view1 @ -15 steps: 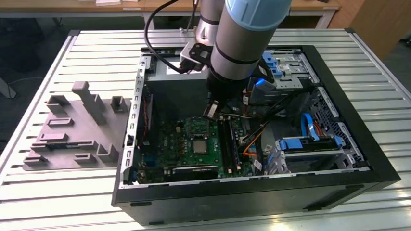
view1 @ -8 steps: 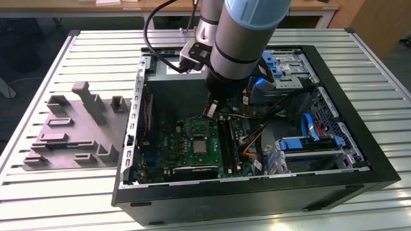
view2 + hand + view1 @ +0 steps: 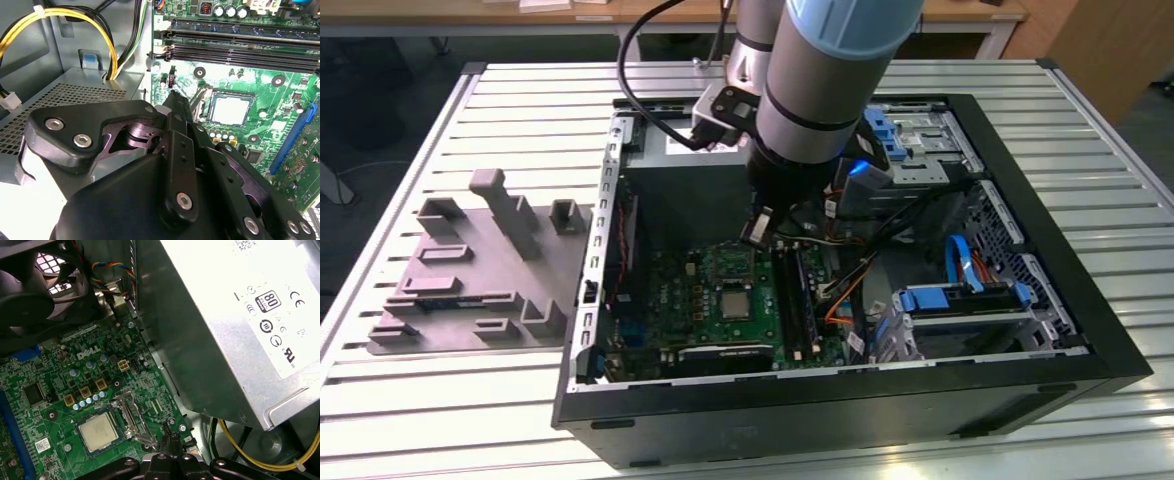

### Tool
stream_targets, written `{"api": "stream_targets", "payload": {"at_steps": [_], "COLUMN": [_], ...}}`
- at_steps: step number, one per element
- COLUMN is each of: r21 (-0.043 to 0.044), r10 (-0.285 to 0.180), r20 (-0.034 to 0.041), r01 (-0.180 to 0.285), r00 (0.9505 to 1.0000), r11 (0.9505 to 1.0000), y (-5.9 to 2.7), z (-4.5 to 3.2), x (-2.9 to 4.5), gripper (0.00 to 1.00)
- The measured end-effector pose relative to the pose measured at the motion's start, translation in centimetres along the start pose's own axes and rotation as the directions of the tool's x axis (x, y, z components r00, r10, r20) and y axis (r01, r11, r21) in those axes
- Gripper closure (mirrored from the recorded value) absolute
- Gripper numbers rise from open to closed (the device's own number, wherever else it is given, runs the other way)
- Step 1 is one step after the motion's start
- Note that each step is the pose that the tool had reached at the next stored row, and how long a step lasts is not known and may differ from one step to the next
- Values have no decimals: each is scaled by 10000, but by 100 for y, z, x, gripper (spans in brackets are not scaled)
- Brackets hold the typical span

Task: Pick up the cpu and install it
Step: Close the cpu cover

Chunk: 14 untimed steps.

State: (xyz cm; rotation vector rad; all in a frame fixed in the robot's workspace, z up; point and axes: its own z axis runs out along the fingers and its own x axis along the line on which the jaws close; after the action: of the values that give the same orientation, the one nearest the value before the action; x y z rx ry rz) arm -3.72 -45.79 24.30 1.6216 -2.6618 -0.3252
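Just beside the gripper (image 3: 170, 440) and lower, the cpu (image 3: 98, 432) lies flat, seated on the green motherboard (image 3: 50, 365); the gripper is closed on itself, holding nothing.

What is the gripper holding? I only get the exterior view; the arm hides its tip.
Observer: Nothing. In both wrist views the gripper is shut and empty.
Operator: Cpu sitting flat?
Observer: Yes. In the first wrist view the cpu lies flat on the motherboard, silver top up.
Operator: Frame closed over it?
Observer: No. The metal frame sits beside the cpu, not over it, on the side toward the gripper tip.
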Motion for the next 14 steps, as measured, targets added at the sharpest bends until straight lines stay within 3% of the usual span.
{"api": "stream_targets", "payload": {"at_steps": [14], "r21": [-9], "r10": [-91], "r20": [-21], "r01": [91], "r00": [10000], "r11": [10000], "y": [10], "z": [-11], "x": [-5], "gripper": [89]}}
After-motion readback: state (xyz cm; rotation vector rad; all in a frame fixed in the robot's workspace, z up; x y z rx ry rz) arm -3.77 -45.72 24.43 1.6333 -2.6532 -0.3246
